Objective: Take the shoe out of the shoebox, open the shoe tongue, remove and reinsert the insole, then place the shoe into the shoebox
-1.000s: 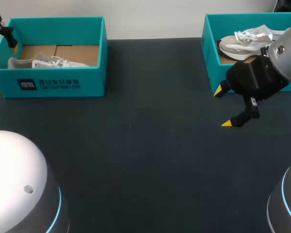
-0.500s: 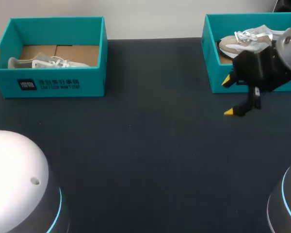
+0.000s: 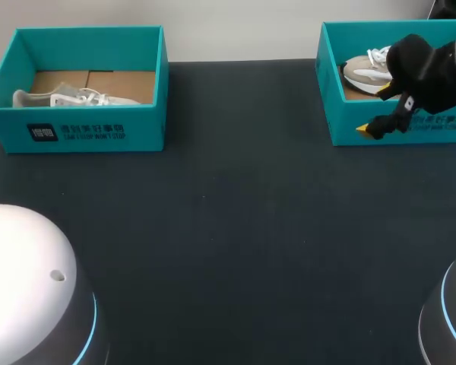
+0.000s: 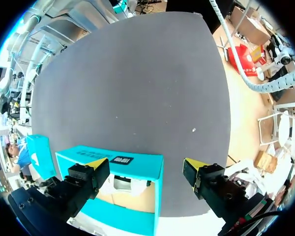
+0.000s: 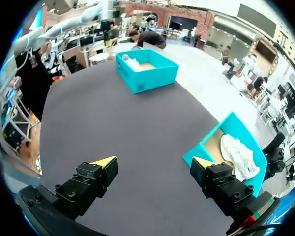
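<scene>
Two teal shoeboxes stand at the table's far side. The left shoebox [image 3: 87,133] holds a white shoe [image 3: 68,97] lying flat. The right shoebox [image 3: 336,106] holds a beige and white shoe [image 3: 363,70]. My right gripper [image 3: 380,114] hovers at the right shoebox's front wall, open and empty. In the right wrist view the right gripper [image 5: 153,162] has the right shoebox [image 5: 206,147] and its shoe [image 5: 241,155] beside one finger. My left arm is out of the head view. In the left wrist view the left gripper [image 4: 143,164] stands open above the left shoebox [image 4: 137,160], with the white shoe [image 4: 125,184] under it.
A dark table top [image 3: 228,228] spreads between and in front of the boxes. The rounded white bases of my arms [image 3: 30,289] fill the near corners. The left shoebox [image 5: 146,69] shows far ahead in the right wrist view.
My right gripper has risen and moved away from the table's middle toward the right shoebox. My left arm's dark end at the left box's corner has slipped out of the head view.
</scene>
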`<state>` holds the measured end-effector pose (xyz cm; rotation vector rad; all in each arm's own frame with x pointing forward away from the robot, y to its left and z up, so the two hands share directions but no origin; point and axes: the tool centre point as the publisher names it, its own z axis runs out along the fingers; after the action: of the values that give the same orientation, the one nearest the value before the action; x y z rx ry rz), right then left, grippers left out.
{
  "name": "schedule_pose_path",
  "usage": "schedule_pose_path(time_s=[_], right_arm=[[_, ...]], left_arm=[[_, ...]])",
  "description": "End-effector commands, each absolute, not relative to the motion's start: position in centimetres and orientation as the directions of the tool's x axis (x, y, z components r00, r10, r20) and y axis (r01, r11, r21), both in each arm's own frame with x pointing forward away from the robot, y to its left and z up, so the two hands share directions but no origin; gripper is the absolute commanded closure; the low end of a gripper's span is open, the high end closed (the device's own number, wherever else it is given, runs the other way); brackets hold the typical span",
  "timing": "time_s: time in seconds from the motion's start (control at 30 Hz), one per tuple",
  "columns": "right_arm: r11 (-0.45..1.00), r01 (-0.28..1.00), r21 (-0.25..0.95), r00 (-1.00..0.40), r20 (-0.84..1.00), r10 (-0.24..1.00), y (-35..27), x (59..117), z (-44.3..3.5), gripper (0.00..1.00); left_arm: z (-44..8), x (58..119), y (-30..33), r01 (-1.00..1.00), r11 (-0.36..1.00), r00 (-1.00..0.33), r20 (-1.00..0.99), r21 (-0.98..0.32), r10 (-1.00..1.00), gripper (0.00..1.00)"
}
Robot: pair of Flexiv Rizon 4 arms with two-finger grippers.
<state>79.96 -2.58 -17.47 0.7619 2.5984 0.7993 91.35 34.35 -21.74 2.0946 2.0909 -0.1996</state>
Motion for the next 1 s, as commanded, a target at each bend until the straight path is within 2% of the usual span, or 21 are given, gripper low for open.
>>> schedule_pose_path(time_s=[0.03, 0.33, 0.6, 0.77, 1.0], right_arm=[[0.643, 0.451, 0.619, -0.721, -0.173, 0.671, -2.3, 79.0, -18.0, 0.0], [0.643, 0.451, 0.619, -0.721, -0.173, 0.671, -2.3, 79.0, -18.0, 0.0], [0.418, 0.711, 0.565, -0.408, -0.152, 0.9, -4.0, 83.8, -16.8, 0.0], [0.367, 0.787, 0.496, -0.34, -0.15, 0.929, -6.3, 87.5, -16.4, 0.0], [0.265, 0.835, 0.482, -0.243, -0.109, 0.964, -10.1, 92.7, -17.2, 0.0]], left_arm=[[-21.6, 91.4, 34.3, 1.0, 0.0, 0.005, -0.214, 0.027, 0.977, 0.0], [-21.6, 91.4, 34.3, 1.0, 0.0, 0.005, -0.214, 0.027, 0.977, 0.0], [-21.6, 91.4, 34.3, 1.0, 0.0, 0.005, -0.214, 0.027, 0.977, 0.0], [-21.6, 91.4, 34.3, 1.0, 0.0, 0.005, -0.214, 0.027, 0.977, 0.0], [-21.6, 91.4, 34.3, 1.0, 0.0, 0.005, -0.214, 0.027, 0.977, 0.0]])
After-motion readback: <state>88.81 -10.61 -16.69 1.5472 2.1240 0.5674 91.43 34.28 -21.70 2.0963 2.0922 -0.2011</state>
